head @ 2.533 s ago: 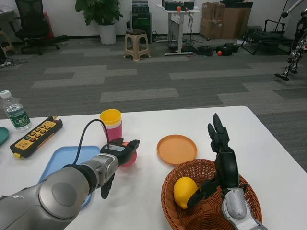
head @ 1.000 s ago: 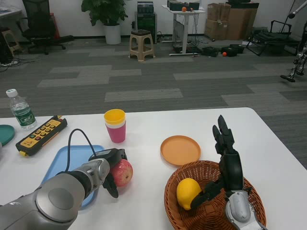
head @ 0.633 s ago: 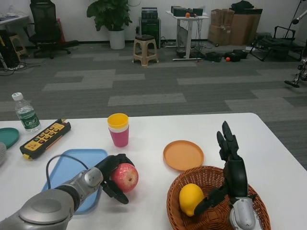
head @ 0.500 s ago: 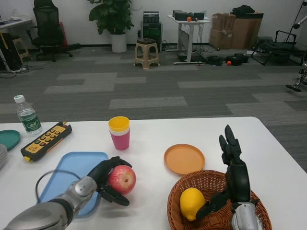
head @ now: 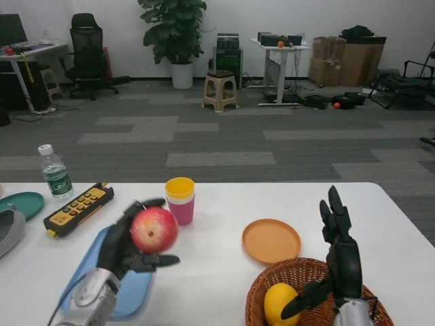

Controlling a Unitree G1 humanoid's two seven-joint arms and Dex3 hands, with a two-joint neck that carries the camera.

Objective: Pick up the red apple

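The red apple [head: 154, 229] sits at lower left of the frame, raised above the blue tray [head: 136, 296] and gripped by the left robot hand [head: 129, 239]. Just behind it stand stacked yellow and pink cups [head: 181, 200]. At lower right, the right robot hand [head: 340, 252] is spread, fingers upright over the wicker basket [head: 273, 293] holding a lemon [head: 281, 303] on the white bench [head: 211, 272].

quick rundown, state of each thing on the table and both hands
red apple: held in the left hand, off the table
left hand: grips the apple
right hand: fingers apart, holding nothing, over the basket
basket: holds a lemon
orange plate: bare
stacked cups: upright
water bottle: upright, capped
blue tray: flat on the table
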